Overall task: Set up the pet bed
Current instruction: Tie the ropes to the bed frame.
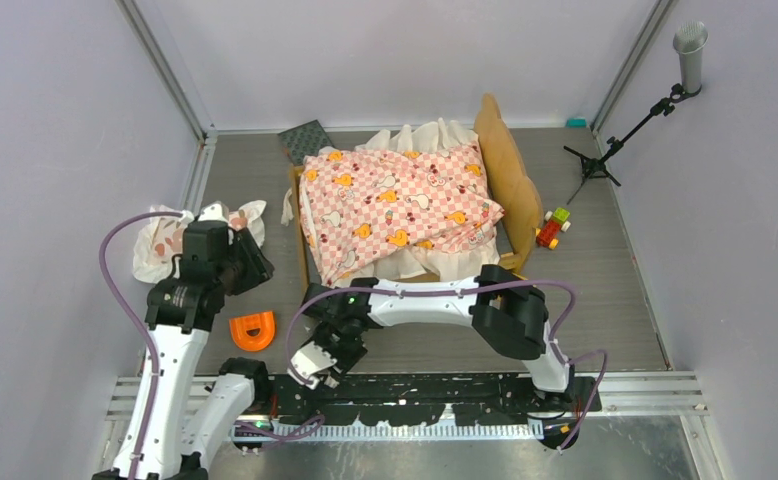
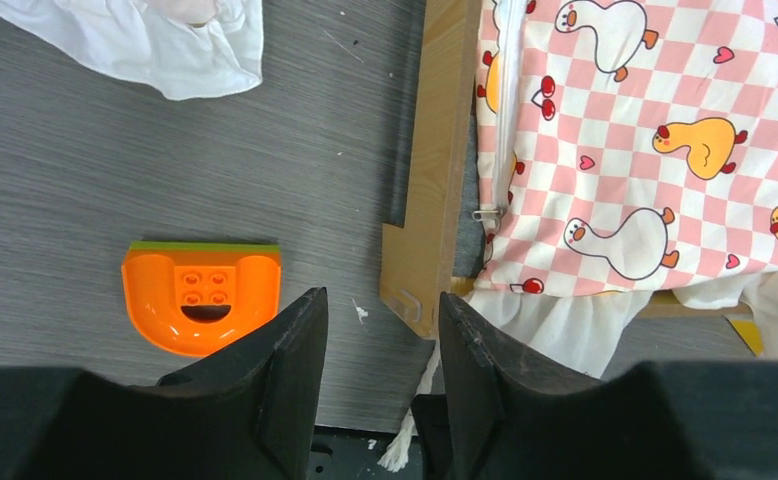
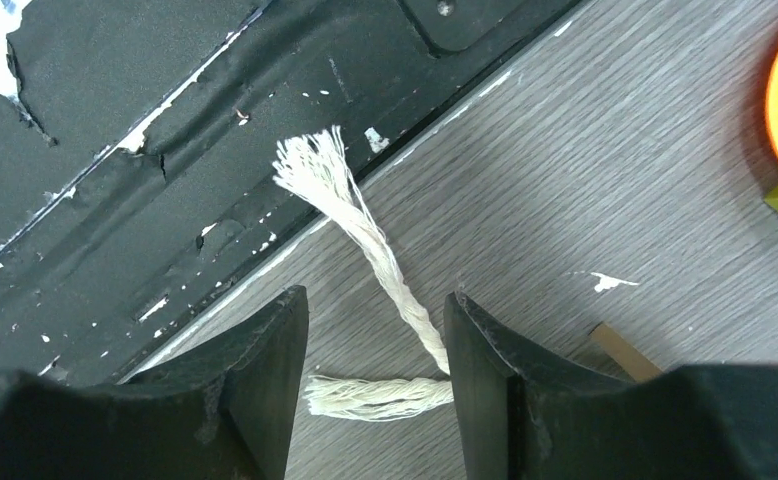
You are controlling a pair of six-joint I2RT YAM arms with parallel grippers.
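pet bed [image 2: 440, 150] rail runs up-frame from just above my left hand [image 2: 381, 300], nearer than my right hand [image 3: 375, 300]; both apart, empty

Readable text: none in the three views.
pet bed [image 2: 437, 150]: the frame shows plain wood, with no mark that can be read.
checkered sheet [image 2: 665, 200]: only printed ducks, geese, hearts and cherries, no letters.
orange block [image 2: 202, 297]: the studs are too small to read any brand.

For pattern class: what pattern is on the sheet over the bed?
Sheet: pink checks with ducks; left wrist view.
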